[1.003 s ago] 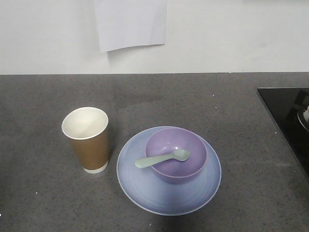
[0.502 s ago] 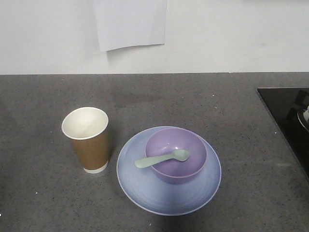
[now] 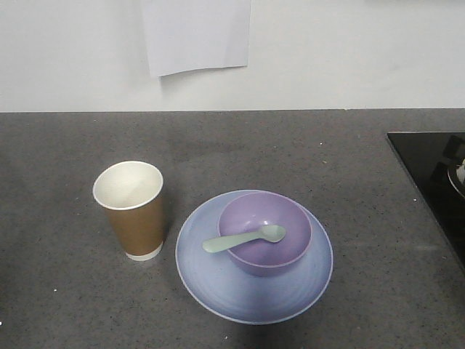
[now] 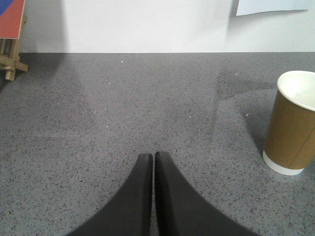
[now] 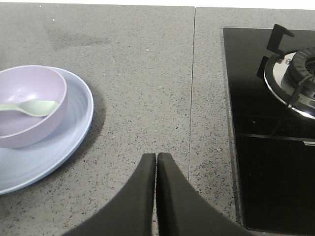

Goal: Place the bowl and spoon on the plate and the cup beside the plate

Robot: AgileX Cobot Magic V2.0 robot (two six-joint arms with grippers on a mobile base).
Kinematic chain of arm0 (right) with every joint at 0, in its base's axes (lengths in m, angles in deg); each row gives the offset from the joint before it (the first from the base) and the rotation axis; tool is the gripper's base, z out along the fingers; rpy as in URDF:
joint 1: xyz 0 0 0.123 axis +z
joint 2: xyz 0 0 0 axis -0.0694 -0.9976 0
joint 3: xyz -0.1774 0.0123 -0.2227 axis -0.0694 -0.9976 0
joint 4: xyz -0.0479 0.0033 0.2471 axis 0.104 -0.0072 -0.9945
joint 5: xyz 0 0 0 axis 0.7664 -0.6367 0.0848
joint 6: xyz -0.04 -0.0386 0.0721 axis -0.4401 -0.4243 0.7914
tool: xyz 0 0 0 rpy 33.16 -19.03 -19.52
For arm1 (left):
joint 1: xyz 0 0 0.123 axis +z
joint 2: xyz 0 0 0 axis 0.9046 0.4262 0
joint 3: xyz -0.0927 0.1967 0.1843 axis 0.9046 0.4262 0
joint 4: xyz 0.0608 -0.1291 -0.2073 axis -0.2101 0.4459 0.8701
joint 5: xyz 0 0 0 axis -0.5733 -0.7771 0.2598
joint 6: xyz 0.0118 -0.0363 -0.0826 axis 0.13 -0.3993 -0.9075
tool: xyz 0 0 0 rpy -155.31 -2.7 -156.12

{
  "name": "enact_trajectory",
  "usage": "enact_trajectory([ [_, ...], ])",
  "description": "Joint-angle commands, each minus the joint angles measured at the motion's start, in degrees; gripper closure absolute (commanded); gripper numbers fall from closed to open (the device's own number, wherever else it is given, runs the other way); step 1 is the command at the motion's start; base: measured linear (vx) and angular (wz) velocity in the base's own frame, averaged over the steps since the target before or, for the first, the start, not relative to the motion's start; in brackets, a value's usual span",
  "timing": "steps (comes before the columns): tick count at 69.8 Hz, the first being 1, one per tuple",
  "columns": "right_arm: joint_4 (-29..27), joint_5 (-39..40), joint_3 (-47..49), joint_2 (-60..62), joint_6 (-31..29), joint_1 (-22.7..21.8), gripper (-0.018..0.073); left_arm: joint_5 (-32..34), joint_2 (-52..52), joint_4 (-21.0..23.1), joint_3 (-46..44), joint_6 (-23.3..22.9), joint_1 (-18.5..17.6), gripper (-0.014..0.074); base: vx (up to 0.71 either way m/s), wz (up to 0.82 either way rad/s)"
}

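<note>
Front-facing view shows the plate (image 3: 253,291) on the grey counter (image 3: 349,182), with the bowl (image 3: 265,233) sitting on it slightly toward the far side. The spoon (image 3: 244,238) lies across the bowl's near-left rim, head inside, handle out over the plate. The cup (image 3: 133,209) stands upright just beside the plate. The left gripper (image 4: 153,160) and right gripper (image 5: 156,160) are both clenched, empty, apparently above bare counter. A black hob (image 5: 266,123) lies at the right.

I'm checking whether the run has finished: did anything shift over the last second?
Nothing visibly moved. The bowl sits on the plate with the spoon resting in it, the cup stands beside the plate, and no gripper shows in the front view.
</note>
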Motion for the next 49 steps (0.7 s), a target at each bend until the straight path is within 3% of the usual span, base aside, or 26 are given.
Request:
enact_trajectory([
  [1,1.51,3.49,1.41,-0.40,-0.11,-0.18,0.0570,5.24,0.97,-0.30,-1.22,-0.78,-0.05,0.0605,0.00,0.00],
  [10,1.51,3.49,1.41,-0.40,-0.11,-0.18,0.0570,11.52,-0.34,0.61,1.10,-0.78,0.15,0.0604,0.00,0.00],
  [25,1.51,3.45,1.41,-0.40,-0.11,-0.18,0.0570,28.98,-7.61,4.29,15.56,-0.30,0.15,0.0604,0.00,0.00],
  [41,1.51,3.45,1.41,-0.40,-0.11,-0.18,0.0570,41.78,-12.98,4.61,28.74,-0.19,0.15,0.0604,0.00,0.00],
  [49,1.51,3.45,1.41,-0.40,-0.11,-0.18,0.0570,46.89,-14.17,4.75,32.80,-0.19,1.82,0.0604,0.00,0.00],
])
